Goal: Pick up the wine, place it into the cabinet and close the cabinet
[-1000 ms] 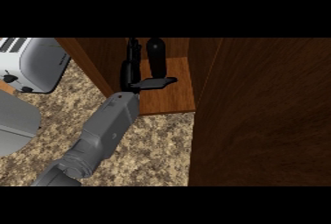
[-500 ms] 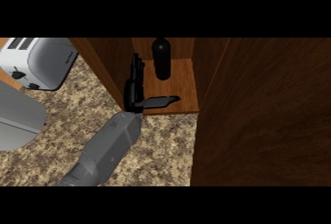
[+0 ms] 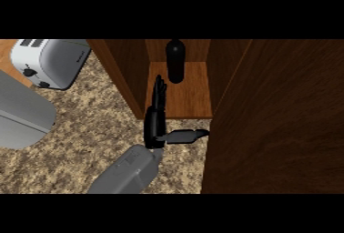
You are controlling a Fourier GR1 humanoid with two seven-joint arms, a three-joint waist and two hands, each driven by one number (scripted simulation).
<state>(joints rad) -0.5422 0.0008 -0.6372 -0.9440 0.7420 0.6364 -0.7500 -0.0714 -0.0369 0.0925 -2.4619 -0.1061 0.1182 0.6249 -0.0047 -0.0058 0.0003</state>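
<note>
Standing inside cabinet [image 3: 191, 98]: wine [image 3: 175, 61], released. Hand [image 3: 156, 123] empty, fingers [image 3: 159, 93] straight, thumb spread. Clear the opening fully, then swing door [image 3: 282, 118] shut.

You have one arm in view: a grey forearm [image 3: 128, 172] that comes up from the lower edge, left of centre, and leans slightly to the right as it runs toward the far side. At its end the black hand [image 3: 155, 125] is set edge-on, its fingers [image 3: 159, 91] straight and pressed together, pointing away from you. Its thumb [image 3: 187, 135] sticks out flat to the right, well apart from the fingers. The hand holds nothing.
</note>
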